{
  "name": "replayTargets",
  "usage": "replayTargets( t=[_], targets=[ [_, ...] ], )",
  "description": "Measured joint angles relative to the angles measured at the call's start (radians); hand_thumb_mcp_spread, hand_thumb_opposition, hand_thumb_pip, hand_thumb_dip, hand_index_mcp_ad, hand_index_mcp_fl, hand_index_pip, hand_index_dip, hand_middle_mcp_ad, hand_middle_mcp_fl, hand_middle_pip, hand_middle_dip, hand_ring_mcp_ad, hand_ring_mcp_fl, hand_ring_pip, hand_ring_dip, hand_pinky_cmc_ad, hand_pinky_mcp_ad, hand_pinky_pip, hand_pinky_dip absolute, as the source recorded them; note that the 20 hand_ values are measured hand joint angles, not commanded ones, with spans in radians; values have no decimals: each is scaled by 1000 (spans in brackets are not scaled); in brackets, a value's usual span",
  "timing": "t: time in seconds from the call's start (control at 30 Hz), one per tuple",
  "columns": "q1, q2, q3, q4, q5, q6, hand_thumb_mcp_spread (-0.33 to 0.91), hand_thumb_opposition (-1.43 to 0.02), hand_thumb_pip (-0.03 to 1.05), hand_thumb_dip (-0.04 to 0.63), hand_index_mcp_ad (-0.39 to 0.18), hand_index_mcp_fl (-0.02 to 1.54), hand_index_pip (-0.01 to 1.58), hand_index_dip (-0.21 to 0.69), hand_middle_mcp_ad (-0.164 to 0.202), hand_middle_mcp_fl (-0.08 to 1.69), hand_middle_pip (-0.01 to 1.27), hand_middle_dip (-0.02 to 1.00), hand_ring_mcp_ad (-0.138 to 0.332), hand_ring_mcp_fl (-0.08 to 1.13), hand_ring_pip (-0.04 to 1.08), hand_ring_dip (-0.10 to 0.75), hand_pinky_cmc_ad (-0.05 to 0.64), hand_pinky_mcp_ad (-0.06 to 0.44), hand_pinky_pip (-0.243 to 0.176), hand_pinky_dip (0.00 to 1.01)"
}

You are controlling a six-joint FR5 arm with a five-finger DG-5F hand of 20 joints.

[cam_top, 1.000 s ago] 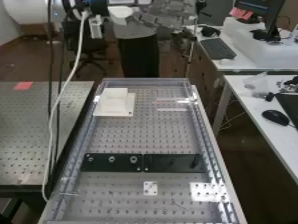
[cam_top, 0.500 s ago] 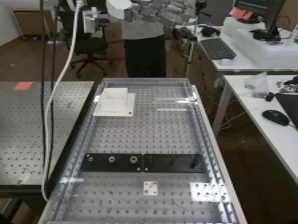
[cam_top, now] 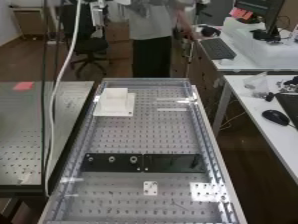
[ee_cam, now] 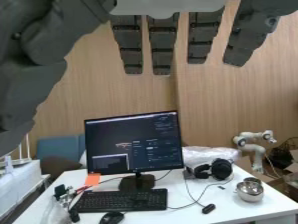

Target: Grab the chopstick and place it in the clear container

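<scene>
At the top edge of the high view, part of the hand (cam_top: pixel 141 6) shows beyond the bench's far end, high above the floor. In the wrist view the hand (ee_cam: pixel 163 45) is open, its dark grey fingers straight and apart, the thumb off to one side, with nothing between them. Clear walls (cam_top: pixel 211 165) run along the perforated bench top; whether they form the clear container I cannot tell. Two thin pale strips (cam_top: pixel 171 109) lie crosswise near the bench's far end, and I cannot tell whether either is the chopstick.
On the bench stand a white block on a plate (cam_top: pixel 114 102), a black bar with bolts (cam_top: pixel 112 159) and a small white plate (cam_top: pixel 150 188). Cables hang at the left. The wrist view has a monitor (ee_cam: pixel 133 145), a keyboard (ee_cam: pixel 120 200) and a metal bowl (ee_cam: pixel 249 190) on a white desk.
The hand has moved up toward the high view's top edge, mostly out of the picture. The white cable has swung slightly. Things on the bench have stayed put.
</scene>
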Motion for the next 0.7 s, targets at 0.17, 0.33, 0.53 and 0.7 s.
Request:
replayTargets(
  t=[0.17, 0.33, 0.53, 0.7],
  targets=[
    [14, -6, 11, -9, 49, -5, 75, -695, 454, -17, -24, 188, 84, 129, 80, 140, 140, 110, 164, 35, 106, 0, 302, 295, -105, 180],
    [23, -15, 24, -24, 41, -2, 73, -695, 450, -14, -37, 188, 84, 131, 75, 140, 140, 110, 159, 35, 106, 0, 304, 295, -105, 180],
    [41, -49, 76, -76, 120, 9, 75, -695, 447, -17, -21, 188, 84, 133, 86, 140, 140, 110, 162, 35, 106, 0, 305, 298, -105, 180],
    [49, -65, 107, -99, 103, 3, 73, -695, 445, -17, -21, 188, 84, 134, 86, 140, 140, 110, 162, 35, 106, 0, 307, 298, -105, 180]
  ],
)
